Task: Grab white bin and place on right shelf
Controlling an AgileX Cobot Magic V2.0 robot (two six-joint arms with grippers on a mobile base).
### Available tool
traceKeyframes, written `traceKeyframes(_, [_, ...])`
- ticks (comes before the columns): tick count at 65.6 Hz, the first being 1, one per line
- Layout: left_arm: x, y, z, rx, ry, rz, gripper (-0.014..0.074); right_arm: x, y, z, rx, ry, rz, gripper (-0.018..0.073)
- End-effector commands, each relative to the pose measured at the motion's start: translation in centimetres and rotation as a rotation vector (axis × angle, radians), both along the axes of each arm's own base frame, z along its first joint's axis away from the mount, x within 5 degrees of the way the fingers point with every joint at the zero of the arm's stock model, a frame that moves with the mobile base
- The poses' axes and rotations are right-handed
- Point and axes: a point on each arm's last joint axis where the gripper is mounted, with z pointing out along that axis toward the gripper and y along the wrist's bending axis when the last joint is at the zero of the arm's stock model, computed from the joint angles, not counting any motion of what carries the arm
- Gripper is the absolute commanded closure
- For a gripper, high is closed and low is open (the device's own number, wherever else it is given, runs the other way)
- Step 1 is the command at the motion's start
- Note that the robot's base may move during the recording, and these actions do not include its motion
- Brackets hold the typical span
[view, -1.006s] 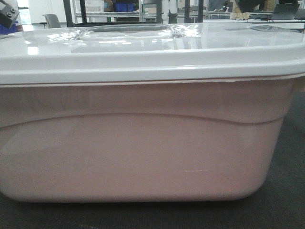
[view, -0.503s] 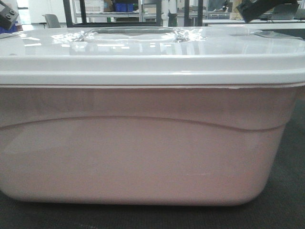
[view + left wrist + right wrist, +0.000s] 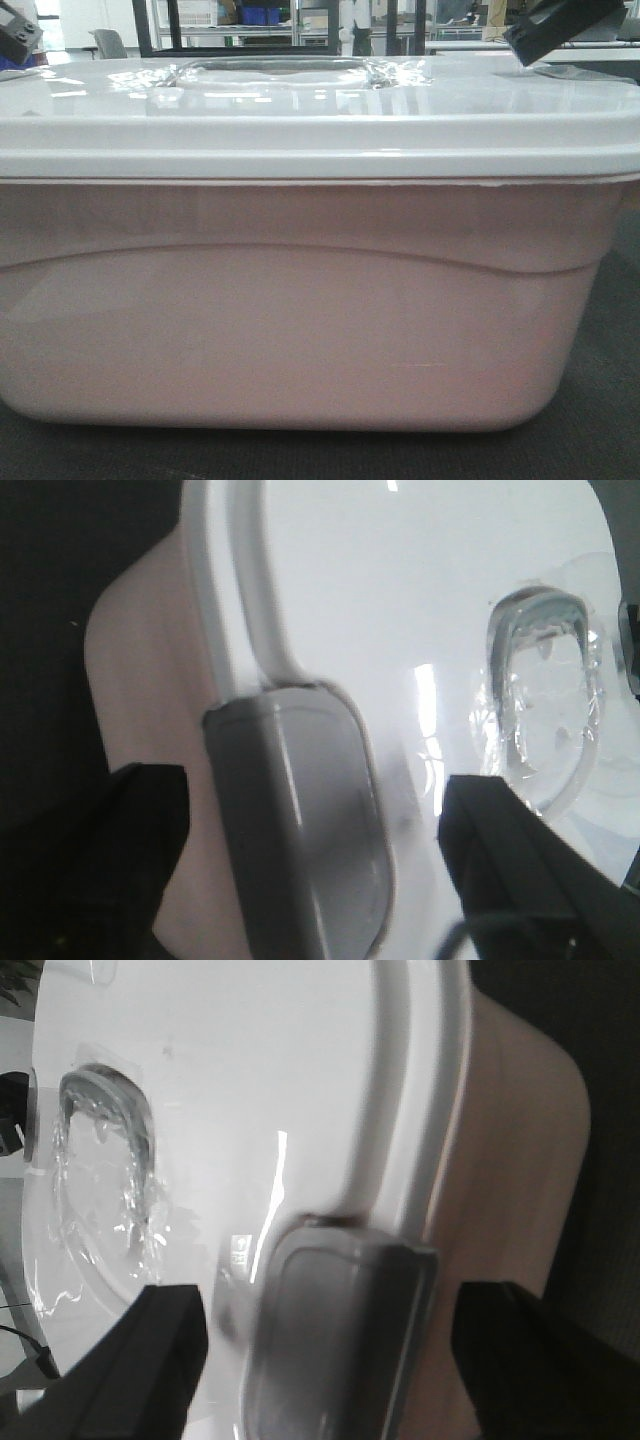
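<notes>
Front view first: the white bin [image 3: 300, 320] fills the picture edge to edge, upright on the dark surface [image 3: 605, 425], with its glossy lid [image 3: 320, 130] seated flat on top.

Over to the left wrist view. The left hand [image 3: 310, 780] is spread wide. One dark finger [image 3: 110, 870] sits at 7 o'clock, out past the bin's pinkish wall. The other [image 3: 520, 870] is at 5 o'clock, over the lid. The grey left clasp [image 3: 300, 830] sits squarely between them. Are they touching it? Can't tell from here. The lid's recessed centre [image 3: 545, 700] glints at 3 o'clock.

The right wrist view shows the mirror of that. The right hand [image 3: 330, 1290] is just as wide, with one finger [image 3: 130, 1360] at 7 o'clock above the lid and one [image 3: 545, 1360] at 5 o'clock beyond the bin's side. The grey right clasp [image 3: 340, 1340] lies in the gap, and again I can't call contact.

Back in the front view, the left hand pokes in at 11 o'clock over the lid's corner, and the right hand hangs at 1 o'clock over the opposite end. Far behind, at 12 o'clock, blue crates [image 3: 262, 14] sit on a rack.
</notes>
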Motion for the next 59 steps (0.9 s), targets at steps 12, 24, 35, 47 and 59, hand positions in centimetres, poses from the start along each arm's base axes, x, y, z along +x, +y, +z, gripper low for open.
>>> traceKeyframes(12, [-0.12,-1.50,0.75,-0.081,0.018,-0.080,0.0176,-0.48,0.44,1.70,0.070,-0.024,0.026,-0.0041])
traceKeyframes(24, [-0.19,-1.51,0.75,-0.082,0.022,-0.086,0.0176,-0.51,0.45,1.71,0.073,-0.015,0.024,-0.0041])
traceKeyframes(35, [-0.14,-1.49,0.74,-0.080,0.019,-0.081,0.0176,-0.61,0.49,1.73,0.077,-0.010,0.034,-0.0041])
traceKeyframes(47, [-0.06,-1.57,0.89,-0.100,0.016,-0.073,0.0176,-0.61,0.49,1.73,0.078,-0.010,0.035,-0.0020])
traceKeyframes(59, [-0.06,-1.57,0.89,-0.100,0.016,-0.073,0.0176,-0.58,0.48,1.72,0.076,-0.012,0.031,0.0114])
